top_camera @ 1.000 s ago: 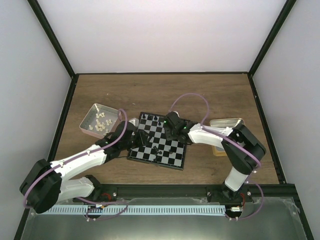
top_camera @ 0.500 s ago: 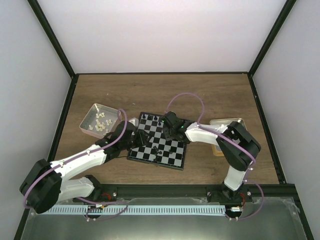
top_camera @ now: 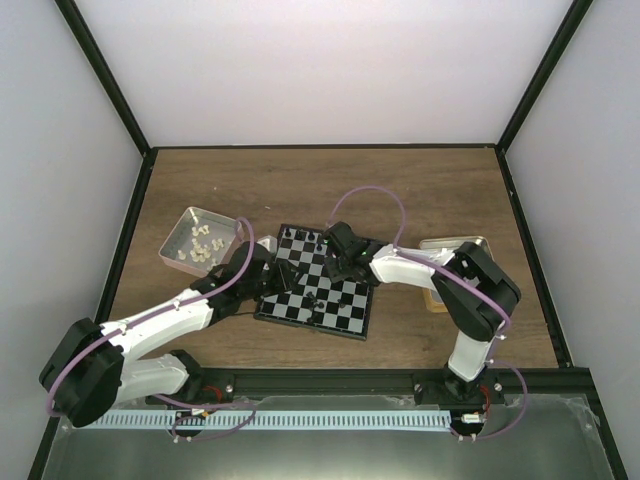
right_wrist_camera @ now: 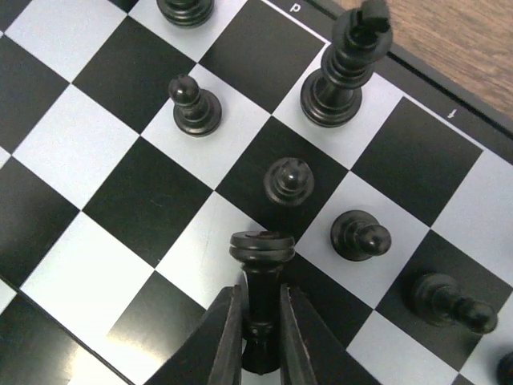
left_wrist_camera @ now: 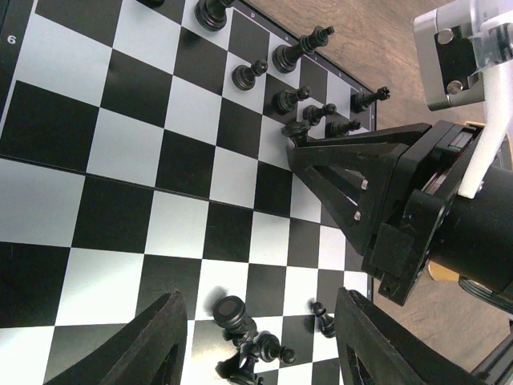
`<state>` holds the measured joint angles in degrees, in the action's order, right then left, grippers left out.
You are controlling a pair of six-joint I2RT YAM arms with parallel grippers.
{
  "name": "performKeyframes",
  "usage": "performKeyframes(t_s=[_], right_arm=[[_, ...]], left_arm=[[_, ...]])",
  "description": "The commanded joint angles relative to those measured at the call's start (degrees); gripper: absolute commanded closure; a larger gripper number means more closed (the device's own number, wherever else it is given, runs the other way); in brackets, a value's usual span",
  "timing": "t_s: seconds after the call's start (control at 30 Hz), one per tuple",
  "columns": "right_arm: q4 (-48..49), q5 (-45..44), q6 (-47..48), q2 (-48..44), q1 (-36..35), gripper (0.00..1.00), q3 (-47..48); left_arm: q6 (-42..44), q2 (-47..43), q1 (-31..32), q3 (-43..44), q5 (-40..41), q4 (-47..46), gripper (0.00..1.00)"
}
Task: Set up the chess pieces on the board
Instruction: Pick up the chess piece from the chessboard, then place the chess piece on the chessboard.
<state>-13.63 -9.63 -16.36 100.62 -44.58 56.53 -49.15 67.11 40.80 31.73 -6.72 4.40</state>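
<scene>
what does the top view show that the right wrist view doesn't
Only the top view: the pink tin holding white pieces, and the left arm. Only the right wrist view: the right claw shut on the stem of a black piece. Both: the board and black pieces standing along its far edge.

The left arm (top_camera: 160, 320) and right arm (top_camera: 415, 268) had white shells, black joints and looping lilac cables (top_camera: 375, 189); the left claw (left_wrist_camera: 258, 301) and right claw (right_wrist_camera: 260, 295) were black.
</scene>
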Motion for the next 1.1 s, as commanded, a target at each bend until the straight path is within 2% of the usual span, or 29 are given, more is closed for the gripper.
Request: performKeyframes(t_s=[0.0,0.07,0.17,0.43,0.67,0.73,0.97,1.07], right_arm=[[-0.39,0.63,0.67,1.20,0.48,0.94,1.67],[-0.29,1.47,1.31,0.25,0.46,0.99,1.10],[1.46,3.84,3.39,-3.45,0.46,0.99,-1.09],[8.32,23.91,7.18,-13.05,0.45,0.99,-5.51],[10.67,36.87,8.91,-16.12,0.46,0.99,-6.76],[11.26,38.01,8.83,-17.03,0.45,0.99,-6.90],[11.75,39.95,8.59,-18.12,0.46,0.99,-6.79],[12.12,39.88,7.92,-18.55,0.46,0.99,-6.94]], left_arm=[[0.67,-0.64,-0.35,0.79,-0.16,-0.23,0.47],[0.46,-0.93,-0.40,0.77,-0.01,-0.12,0.47],[0.05,-1.31,-0.49,0.77,-0.16,-0.42,0.46],[-3.86,-3.22,-2.56,-0.13,-6.37,-5.36,0.30],[-8.28,-3.46,-5.68,-3.55,-15.53,-15.24,0.28],[-8.42,-3.04,-5.77,-3.60,-16.67,-16.28,0.31],[-9.56,-1.50,-5.88,-3.68,-17.94,-18.06,0.58],[-10.02,-0.92,-5.82,-3.76,-18.60,-18.76,0.63]])
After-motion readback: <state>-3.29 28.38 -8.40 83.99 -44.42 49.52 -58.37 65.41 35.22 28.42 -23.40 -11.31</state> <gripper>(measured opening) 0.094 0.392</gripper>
